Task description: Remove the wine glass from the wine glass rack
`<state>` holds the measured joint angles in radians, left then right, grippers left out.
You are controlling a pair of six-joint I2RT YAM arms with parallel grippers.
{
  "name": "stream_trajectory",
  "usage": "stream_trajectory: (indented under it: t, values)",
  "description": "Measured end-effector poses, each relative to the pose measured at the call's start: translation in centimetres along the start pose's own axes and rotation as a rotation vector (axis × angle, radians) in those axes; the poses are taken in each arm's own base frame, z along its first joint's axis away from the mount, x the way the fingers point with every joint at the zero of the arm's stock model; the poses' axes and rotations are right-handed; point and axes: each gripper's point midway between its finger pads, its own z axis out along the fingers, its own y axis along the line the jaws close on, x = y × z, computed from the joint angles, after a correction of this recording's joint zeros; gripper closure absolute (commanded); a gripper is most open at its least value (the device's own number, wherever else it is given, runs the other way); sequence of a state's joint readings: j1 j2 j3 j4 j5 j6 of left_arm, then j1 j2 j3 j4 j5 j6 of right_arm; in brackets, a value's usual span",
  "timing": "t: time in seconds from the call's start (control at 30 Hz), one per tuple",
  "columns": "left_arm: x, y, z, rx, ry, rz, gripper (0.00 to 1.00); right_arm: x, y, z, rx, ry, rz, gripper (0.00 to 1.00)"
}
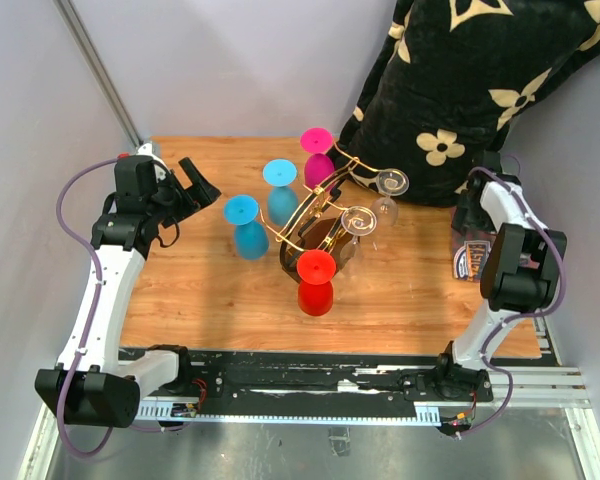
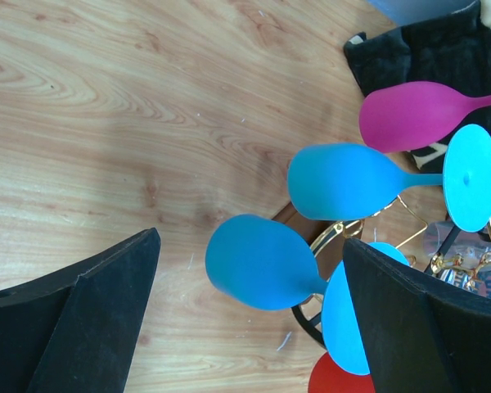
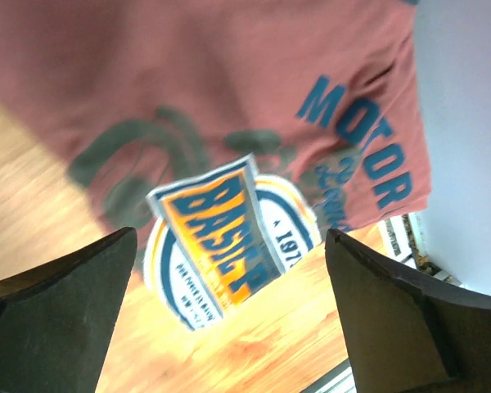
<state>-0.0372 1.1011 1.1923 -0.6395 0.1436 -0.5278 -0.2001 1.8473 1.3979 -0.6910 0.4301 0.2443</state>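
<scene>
Left fingers (image 1: 197,181) spread wide, empty, just left of blue wine glass (image 1: 246,230), foot-up at left of wine glass rack (image 1: 325,212) | right fingers (image 3: 57,315) wide, empty, far right | next: straddle bowl squarely, slide stem off wire, spare second blue glass (image 1: 281,198).

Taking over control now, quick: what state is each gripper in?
Left gripper: jaws open, holding nothing.
Right gripper: jaws open, holding nothing.
</scene>
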Motion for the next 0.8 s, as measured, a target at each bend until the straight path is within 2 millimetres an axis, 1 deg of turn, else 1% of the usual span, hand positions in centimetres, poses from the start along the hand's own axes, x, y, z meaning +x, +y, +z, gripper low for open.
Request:
stream_trajectory:
  t: [0.1,0.13,0.2,0.27,0.33,0.47,0.53,0.6,0.63,0.7,0.73,0.77,0.8]
  values:
    - [0.0,0.0,0.0,0.000,0.001,0.000,0.00,0.8,1.7,-1.7,-0.086,-0.012,-0.028,0.02]
    - [0.0,0.0,0.0,0.000,0.001,0.000,0.00,1.0,2.4,-1.8,-0.107,-0.004,-0.040,0.02]
    - [0.0,0.0,0.0,0.000,0.000,0.000,0.00,1.9,3.1,-1.0,-0.121,0.038,-0.063,0.02]
    - [0.0,0.0,-0.1,0.000,0.000,0.000,0.00,3.7,3.3,0.6,-0.100,0.119,-0.094,0.02]
    - [0.1,0.0,-0.2,-0.002,0.002,0.000,0.00,5.3,2.8,1.9,-0.067,0.194,-0.110,0.02]
    - [0.1,0.1,-0.5,-0.007,-0.002,0.000,0.00,5.2,0.1,1.8,0.024,0.208,-0.082,0.02]
    - [0.1,0.2,-0.5,-0.012,-0.005,-0.001,0.00,5.0,-0.7,1.3,0.056,0.195,-0.076,0.02]
    - [0.1,0.3,-0.4,-0.015,-0.005,-0.002,0.00,4.1,-0.8,-0.6,0.050,0.137,-0.070,0.02]
    - [0.1,0.3,-0.4,-0.018,-0.005,-0.004,0.00,3.3,-0.4,-2.2,0.017,0.087,-0.062,0.02]
    - [0.1,0.4,-0.4,-0.021,-0.003,-0.005,0.00,1.5,1.0,-6.2,-0.109,-0.035,-0.028,0.01]
    - [0.1,0.4,-0.4,-0.025,-0.003,-0.005,0.00,0.6,2.0,-8.7,-0.205,-0.104,-0.008,0.00]
    - [0.1,0.5,-0.3,-0.028,-0.003,-0.005,0.00,-0.2,3.0,-11.1,-0.310,-0.167,0.012,0.02]
    - [0.1,0.6,-0.3,-0.032,-0.002,-0.005,0.00,-1.1,3.9,-13.8,-0.425,-0.239,0.039,0.06]
